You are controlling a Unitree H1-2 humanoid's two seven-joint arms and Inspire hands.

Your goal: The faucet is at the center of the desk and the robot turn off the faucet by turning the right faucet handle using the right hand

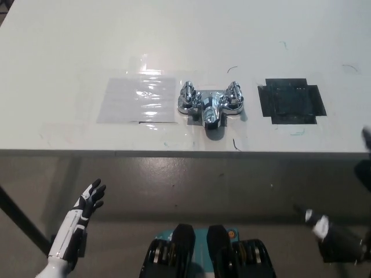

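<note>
Right hand raised, well clear of faucet.

Shiny chrome two-handled faucet (210, 105) sits mid-desk on the white desk (69, 46). Black right hand (331, 234) is held up at the right edge of the view, blurred; finger state: cannot tell. White left hand (78, 223) rests lower left, fingers spread. Judgement: the right faucet handle (233, 96) calls for a grip from above, then a turn.

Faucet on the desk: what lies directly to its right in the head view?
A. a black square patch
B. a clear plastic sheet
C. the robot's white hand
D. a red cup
A: the black square patch lies flat on the desk right of the faucet; the clear sheet lies on the faucet's other side.
</note>
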